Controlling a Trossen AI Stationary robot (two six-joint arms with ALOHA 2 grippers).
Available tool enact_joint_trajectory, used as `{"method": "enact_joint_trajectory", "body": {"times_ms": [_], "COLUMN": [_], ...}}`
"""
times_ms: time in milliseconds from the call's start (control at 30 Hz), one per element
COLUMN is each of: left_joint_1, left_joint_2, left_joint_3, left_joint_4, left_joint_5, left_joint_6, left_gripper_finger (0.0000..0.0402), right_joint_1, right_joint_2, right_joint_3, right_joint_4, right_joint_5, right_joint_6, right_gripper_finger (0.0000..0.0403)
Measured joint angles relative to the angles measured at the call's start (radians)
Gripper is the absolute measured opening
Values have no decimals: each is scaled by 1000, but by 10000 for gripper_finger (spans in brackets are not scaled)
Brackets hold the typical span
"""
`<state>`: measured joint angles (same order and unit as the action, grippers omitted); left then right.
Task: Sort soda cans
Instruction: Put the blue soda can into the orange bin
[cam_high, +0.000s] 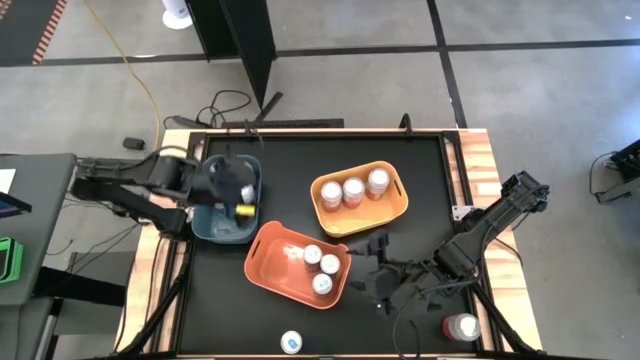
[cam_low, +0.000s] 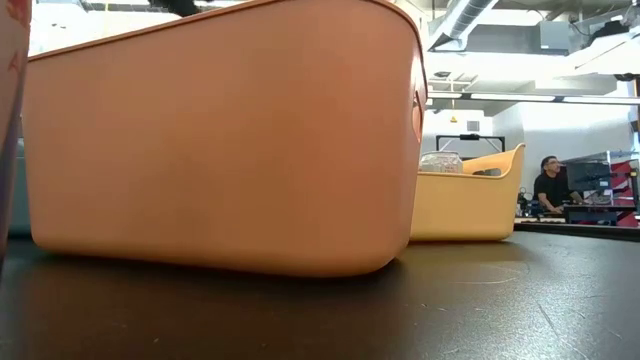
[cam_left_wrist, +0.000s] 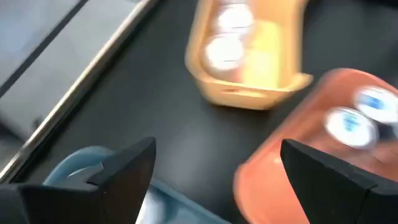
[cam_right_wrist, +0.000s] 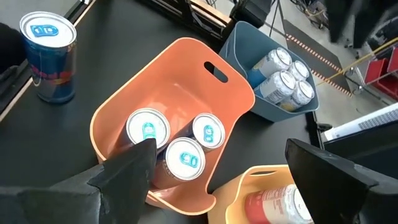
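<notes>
Three blue-labelled soda cans (cam_right_wrist: 180, 146) stand in the orange bin (cam_high: 270, 270). The yellow bin (cam_high: 395, 205) holds three pink-red cans (cam_high: 352, 190), and several silver-white cans (cam_right_wrist: 283, 78) sit in the blue bin (cam_right_wrist: 261, 106). One blue can (cam_high: 291, 342) stands on the table at the near edge. One red can (cam_high: 462, 327) stands at the near right. My left gripper (cam_high: 230, 185) hangs open above the blue bin, with nothing between its fingers (cam_left_wrist: 134, 165). My right gripper (cam_high: 380, 268) hovers open just right of the orange bin, also with nothing between its fingers.
The three bins crowd the middle of the black table (cam_high: 420, 170). In the low view the orange bin (cam_low: 220, 140) fills the near ground, with the yellow bin (cam_low: 470, 200) behind it. A person (cam_low: 550, 185) sits far off in the room. Bare table lies along the far side.
</notes>
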<state>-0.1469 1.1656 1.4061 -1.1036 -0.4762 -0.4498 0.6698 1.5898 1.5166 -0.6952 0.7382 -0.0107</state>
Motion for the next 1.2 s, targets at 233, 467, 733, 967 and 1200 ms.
{"method": "enact_joint_trajectory", "body": {"times_ms": [233,467,733,967,1200], "left_joint_1": [-268,-515,-623,-621,-603], "left_joint_2": [62,164,330,446,472], "left_joint_3": [-3,-4,-4,43,36], "left_joint_4": [118,269,301,320,442], "left_joint_5": [86,181,188,251,289], "left_joint_6": [117,212,226,244,317], "left_gripper_finger": [341,341,341,341,341], "right_joint_1": [12,21,24,21,21], "right_joint_2": [0,0,0,0,0], "right_joint_3": [0,0,0,0,0], "right_joint_4": [-38,-27,21,26,26], "right_joint_5": [0,1,19,23,23], "right_joint_6": [118,195,195,186,159], "right_gripper_finger": [372,372,372,372,372]}}
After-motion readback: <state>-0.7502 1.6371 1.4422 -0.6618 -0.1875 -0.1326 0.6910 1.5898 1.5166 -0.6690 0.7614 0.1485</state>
